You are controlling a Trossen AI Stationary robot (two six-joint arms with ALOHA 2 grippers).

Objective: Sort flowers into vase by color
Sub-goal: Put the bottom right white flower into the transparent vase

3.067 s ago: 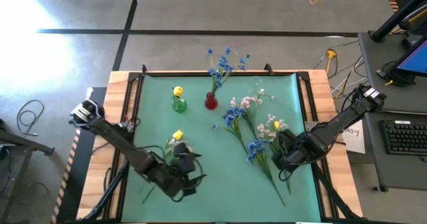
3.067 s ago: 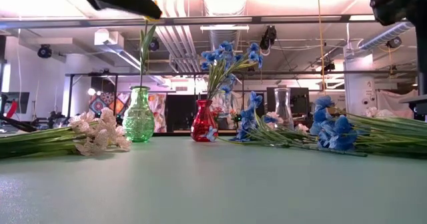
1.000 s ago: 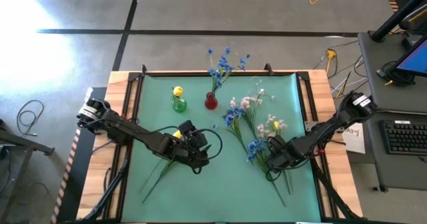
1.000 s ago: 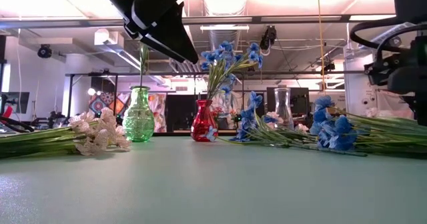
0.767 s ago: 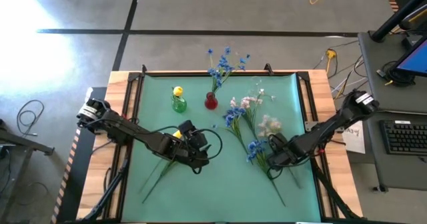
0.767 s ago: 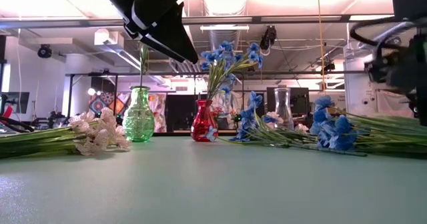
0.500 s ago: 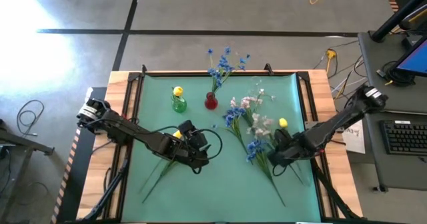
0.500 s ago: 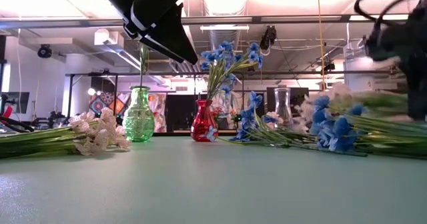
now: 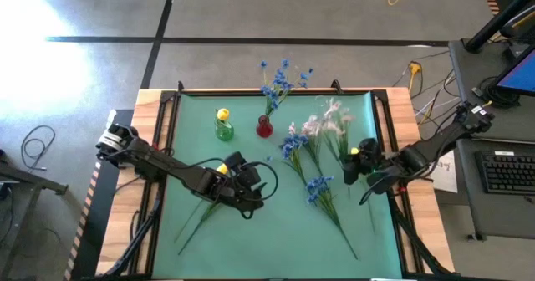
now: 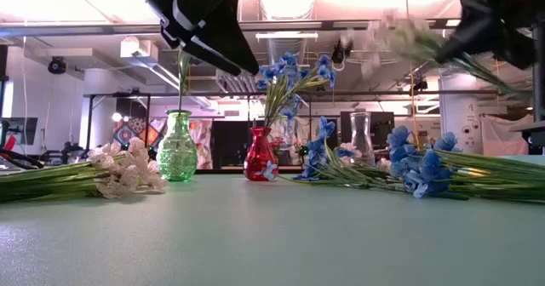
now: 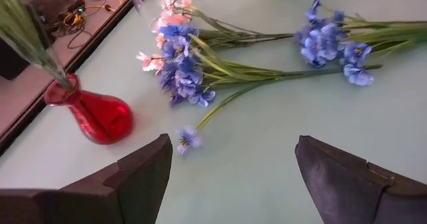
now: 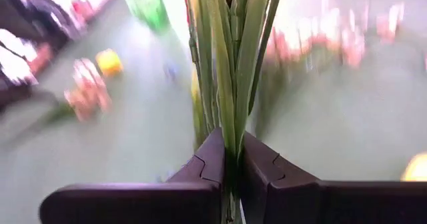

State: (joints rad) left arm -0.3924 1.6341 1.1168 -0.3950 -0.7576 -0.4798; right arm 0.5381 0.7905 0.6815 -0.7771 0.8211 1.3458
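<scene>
While the right tool point(image 9: 364, 161) pinches the pink spray's stems point(image 12: 230, 57), it should lift them clear of the blue flowers point(image 9: 318, 186); the left tool point(image 11: 230, 177) hovers wide.

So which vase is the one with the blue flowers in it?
Look along the far edge of the green mat. Two small vases stand side by side there; it is the red vase, right of the green vase, which holds a yellow bud.

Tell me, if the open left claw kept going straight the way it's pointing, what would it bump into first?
Probably the loose blue flowers lying on the green mat. The left gripper points over bare mat toward them; the red vase sits off to one side. Depth is uncertain.
</scene>
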